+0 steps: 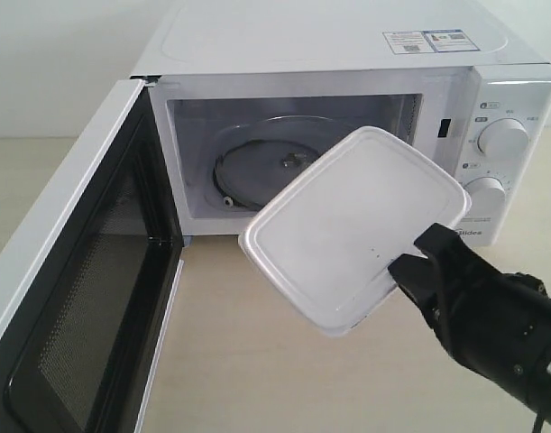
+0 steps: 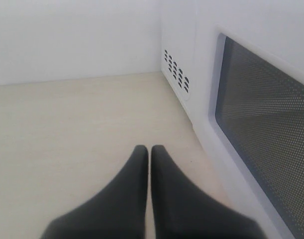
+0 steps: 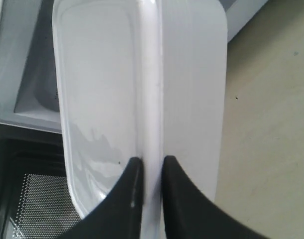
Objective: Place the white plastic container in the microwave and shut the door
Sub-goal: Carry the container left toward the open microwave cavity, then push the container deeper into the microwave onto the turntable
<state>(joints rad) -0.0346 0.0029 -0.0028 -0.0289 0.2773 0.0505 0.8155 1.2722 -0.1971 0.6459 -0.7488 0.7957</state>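
Observation:
The white plastic container hangs tilted in the air just outside the microwave's open cavity, its lid facing up and toward the camera. My right gripper is shut on the container's rim at the middle of its near right side; the fingers pinch the lid edge from both sides. The door stands wide open to the left, its mesh window beside my left gripper, which is shut with nothing in it, low over the tabletop outside the door. The left arm does not show in the exterior view.
A glass turntable lies inside the cavity. Two round dials sit on the microwave's right panel. Pale wooden tabletop stretches in front of the microwave. Vent slots mark the microwave's side wall.

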